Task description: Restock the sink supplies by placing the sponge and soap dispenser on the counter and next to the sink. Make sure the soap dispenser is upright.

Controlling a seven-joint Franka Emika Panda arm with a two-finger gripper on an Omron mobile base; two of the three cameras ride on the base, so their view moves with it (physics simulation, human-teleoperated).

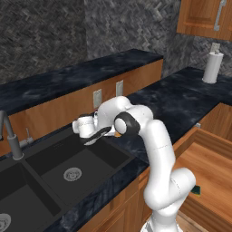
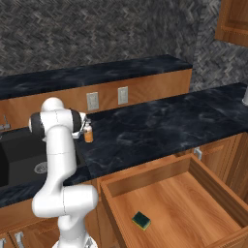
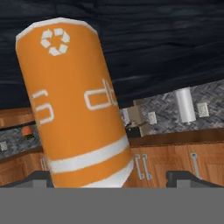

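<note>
A kitchen: sink [image 1: 54, 172], marble counter [image 2: 160, 121], wooden cabinets [image 1: 199, 18].

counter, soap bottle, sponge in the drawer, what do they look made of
The counter looks like polished black marble: glossy, with faint grey veining. The soap dispenser, on the counter by the gripper, looks like smooth orange plastic with white printed marks. The sponge in the wooden drawer looks like yellow foam under a dark green scrub layer, though small.

Light is even and soft across all three rendered views, with no clear source. The counter [image 2: 160, 121] carries a dull sheen at frame centre. Shadows are faint; the sink [image 1: 59, 172] basins read darkest, lower left. Edges look slightly coarse and pixelated, without blur.
</note>
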